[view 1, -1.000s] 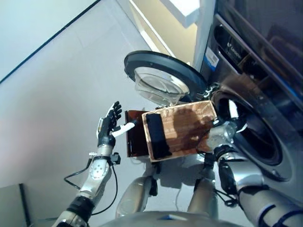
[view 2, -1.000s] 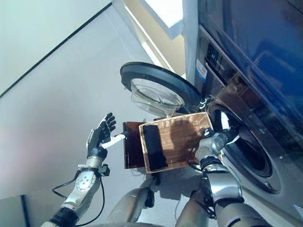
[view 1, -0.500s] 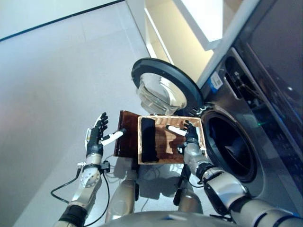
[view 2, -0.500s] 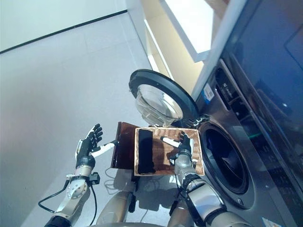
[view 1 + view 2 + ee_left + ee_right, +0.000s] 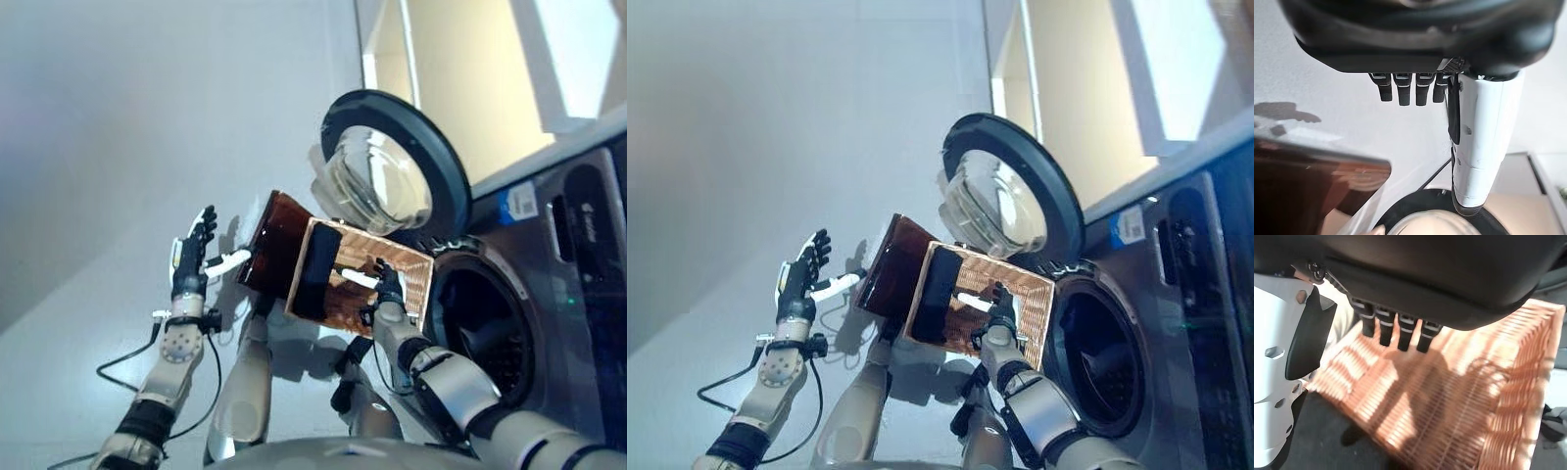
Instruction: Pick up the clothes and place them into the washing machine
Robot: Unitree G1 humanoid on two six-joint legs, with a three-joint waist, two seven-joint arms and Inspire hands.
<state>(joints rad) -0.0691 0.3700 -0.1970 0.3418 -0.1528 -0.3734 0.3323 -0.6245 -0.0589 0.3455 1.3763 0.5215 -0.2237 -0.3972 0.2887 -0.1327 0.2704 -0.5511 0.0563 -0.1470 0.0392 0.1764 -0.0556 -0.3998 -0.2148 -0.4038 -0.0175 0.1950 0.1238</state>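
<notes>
I've got the right hand (image 5: 388,291) over the basket (image 5: 411,279), fingers straight, empty; dark cloth (image 5: 315,272) lies left of it, long axis across; left hand (image 5: 189,257) open, farther.

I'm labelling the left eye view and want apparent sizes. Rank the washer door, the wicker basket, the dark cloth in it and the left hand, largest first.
1. Washer door
2. Wicker basket
3. Dark cloth
4. Left hand, close to the cloth in apparent size, so the last two places are unsure.
</notes>
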